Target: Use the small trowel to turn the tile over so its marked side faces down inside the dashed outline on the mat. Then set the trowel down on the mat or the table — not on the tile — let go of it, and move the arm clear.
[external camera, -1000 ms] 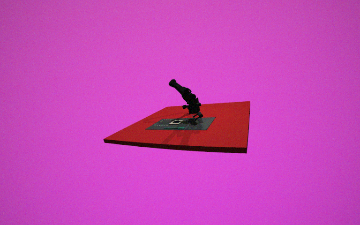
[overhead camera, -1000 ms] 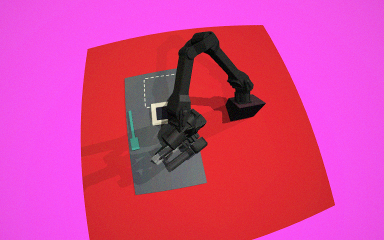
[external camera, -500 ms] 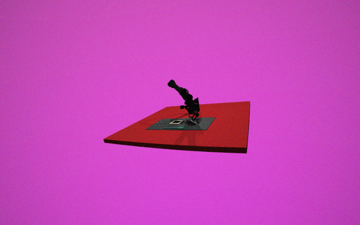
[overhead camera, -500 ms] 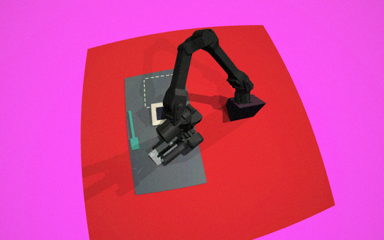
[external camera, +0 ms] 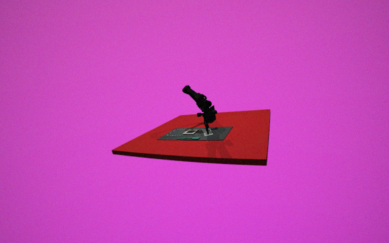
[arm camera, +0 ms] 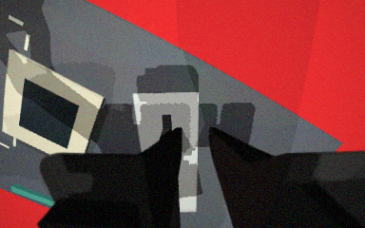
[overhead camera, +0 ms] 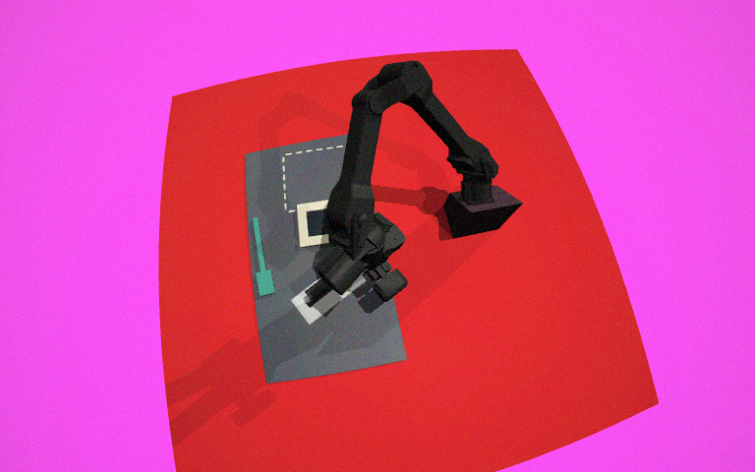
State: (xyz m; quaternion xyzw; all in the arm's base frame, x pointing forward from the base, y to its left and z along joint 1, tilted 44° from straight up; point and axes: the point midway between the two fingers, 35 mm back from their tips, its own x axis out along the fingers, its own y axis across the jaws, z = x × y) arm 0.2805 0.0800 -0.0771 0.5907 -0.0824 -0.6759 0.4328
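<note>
so the arm (overhead camera: pixel 362 149) (external camera: pixel 197 97) is folded high at the elbow in the top view, coming down past the cream-bordered tile (overhead camera: pixel 303 225) (external camera: pixel 185 132) (arm camera: pixel 12 104) with its wrist bent and the tool (overhead camera: pixel 312 300) (external camera: pixel 207 133) (arm camera: pixel 195 133) pointing down at the mat (overhead camera: pixel 378 344) (external camera: pixel 223 133) (arm camera: pixel 285 128), tips well apart from the tile. The tool is partly open, nothing visible pinched in it. The tile lies flat, dark centre up, just beside the dashed outline (overhead camera: pixel 284 183) (arm camera: pixel 27 43), and the teal trowel (overhead camera: pixel 265 282) (external camera: pixel 195 137) (arm camera: pixel 30 195) is lying near it too. Top view has the arm covering one side of the tile, while the wrist cam gets its whole face plus the gap between the fingertips. Wrist only catches the trowel's handle end though; top shows its full length. There's also a pale flat piece (overhead camera: pixel 312 316) (arm camera: pixel 162 98) beyond the tile from the outline, part hidden by the tool, can't tell if they touch
</note>
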